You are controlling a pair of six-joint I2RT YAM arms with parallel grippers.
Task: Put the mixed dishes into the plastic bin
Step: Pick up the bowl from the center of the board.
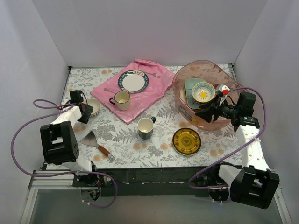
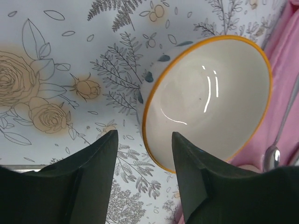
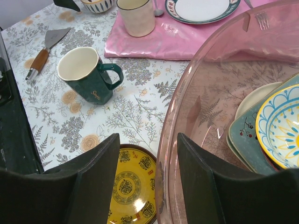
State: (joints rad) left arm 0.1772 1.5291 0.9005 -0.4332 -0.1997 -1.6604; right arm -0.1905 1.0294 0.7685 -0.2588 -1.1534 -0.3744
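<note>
Left gripper (image 2: 144,133) straddles the rim of the cream bowl (image 2: 210,98) beside the pink cloth (image 2: 286,70); pinching or not, I can't tell. Glazed, slippery, brittle: I'd hold that rim squarely

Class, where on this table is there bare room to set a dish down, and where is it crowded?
Free: table between spatula and green mug; between that mug and yellow plate. Crowded: pink cloth and bin, both loaded.
</note>
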